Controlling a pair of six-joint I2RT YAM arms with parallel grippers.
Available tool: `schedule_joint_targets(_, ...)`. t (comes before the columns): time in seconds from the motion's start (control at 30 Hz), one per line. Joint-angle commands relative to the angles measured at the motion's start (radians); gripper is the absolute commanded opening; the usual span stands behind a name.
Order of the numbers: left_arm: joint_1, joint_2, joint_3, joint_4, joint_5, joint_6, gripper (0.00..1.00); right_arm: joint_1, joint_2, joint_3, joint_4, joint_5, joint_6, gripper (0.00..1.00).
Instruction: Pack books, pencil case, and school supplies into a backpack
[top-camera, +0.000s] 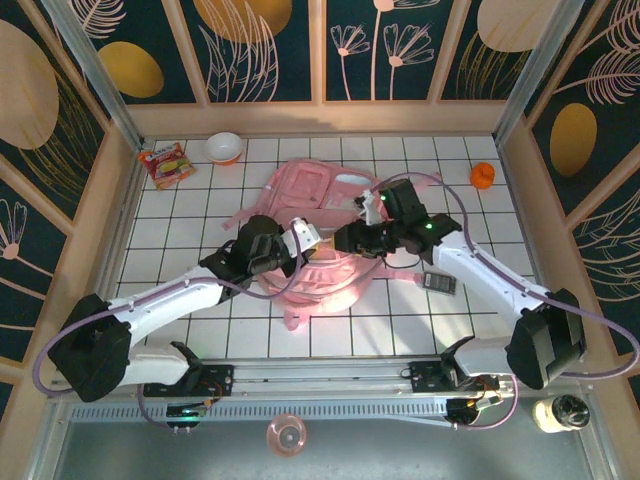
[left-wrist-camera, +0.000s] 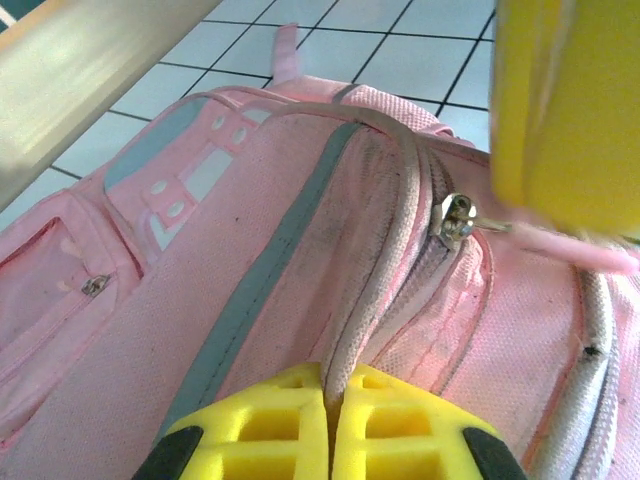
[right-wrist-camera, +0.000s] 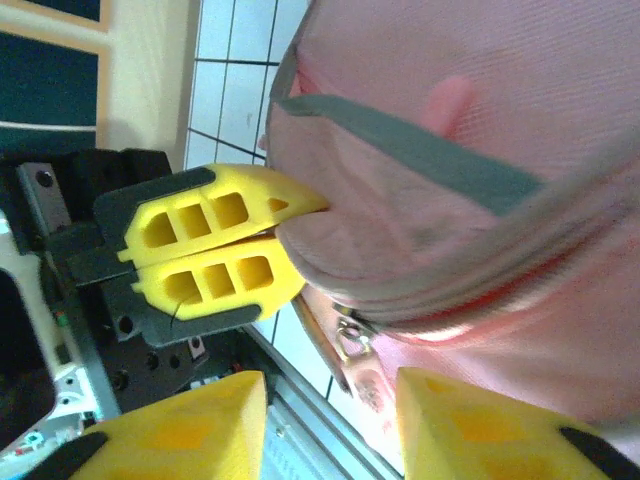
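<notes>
The large soft pink backpack (top-camera: 300, 185) lies in the middle of the white tiled surface (top-camera: 180, 215). The left hand (left-wrist-camera: 332, 390) has its yellow fingers pressed together, clamped on the fabric rim beside the zip. The right hand (right-wrist-camera: 330, 395) has its fingers apart and holds nothing, with the metal zip pull (left-wrist-camera: 455, 215) just beside it.

I think the main risk is the thin rim slipping out of the left hand, because only a little fabric is pinched; then the opening would fall shut. Also the two hands are very near, so a careless move may knock them together or catch the zip pull.

Count: one backpack, two hands, one dark grey rectangular gadget (top-camera: 438, 283) beside the right arm, one small orange object (top-camera: 483, 176), one snack packet (top-camera: 165, 164), one white bowl (top-camera: 224, 147).
</notes>
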Motion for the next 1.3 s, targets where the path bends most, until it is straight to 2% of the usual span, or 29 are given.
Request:
schedule_joint_targets(0.0, 0.023, -0.053, -0.038, 0.108, 0.033, 0.085, 0.00, -0.057, -0.047, -0.037, 0.011, -0.074, 0.034, 0.45)
schedule_joint_targets(0.17, 0.037, -0.063, -0.062, 0.104, 0.107, 0.153, 0.00, -0.088, -0.001, -0.042, 0.045, -0.084, 0.078, 0.46)
schedule_joint_targets(0.3, 0.039, -0.068, -0.063, 0.105, 0.139, 0.168, 0.00, -0.087, 0.034, -0.056, 0.150, -0.090, 0.173, 0.47)
schedule_joint_targets(0.5, 0.039, -0.074, -0.073, 0.127, 0.163, 0.176, 0.00, -0.069, 0.043, -0.092, 0.287, -0.081, 0.299, 0.49)
schedule_joint_targets(0.67, 0.038, -0.062, -0.069, 0.149, 0.202, 0.171, 0.00, -0.027, 0.058, -0.113, 0.330, -0.049, 0.356, 0.49)
schedule_joint_targets(0.73, 0.038, -0.051, -0.061, 0.154, 0.211, 0.169, 0.00, -0.017, 0.063, -0.120, 0.334, -0.023, 0.369, 0.43)
schedule_joint_targets(0.87, 0.039, -0.044, -0.051, 0.151, 0.203, 0.183, 0.00, -0.017, 0.065, -0.113, 0.277, 0.058, 0.360, 0.19)
schedule_joint_targets(0.97, 0.038, -0.046, -0.051, 0.147, 0.166, 0.177, 0.08, -0.003, 0.048, -0.128, 0.311, 0.102, 0.398, 0.02)
schedule_joint_targets(1.03, 0.038, -0.046, -0.043, 0.142, 0.109, 0.136, 0.15, 0.012, 0.023, -0.154, 0.378, 0.137, 0.453, 0.00)
schedule_joint_targets(1.1, 0.039, -0.059, -0.005, 0.073, 0.092, 0.051, 0.30, 0.033, -0.013, -0.191, 0.458, 0.194, 0.517, 0.00)
schedule_joint_targets(1.17, 0.038, -0.082, 0.030, 0.006, 0.108, -0.093, 0.41, 0.065, -0.046, -0.222, 0.518, 0.275, 0.572, 0.00)
schedule_joint_targets(1.27, 0.036, -0.127, 0.044, -0.048, 0.142, -0.386, 0.50, 0.113, -0.089, -0.268, 0.605, 0.406, 0.653, 0.00)
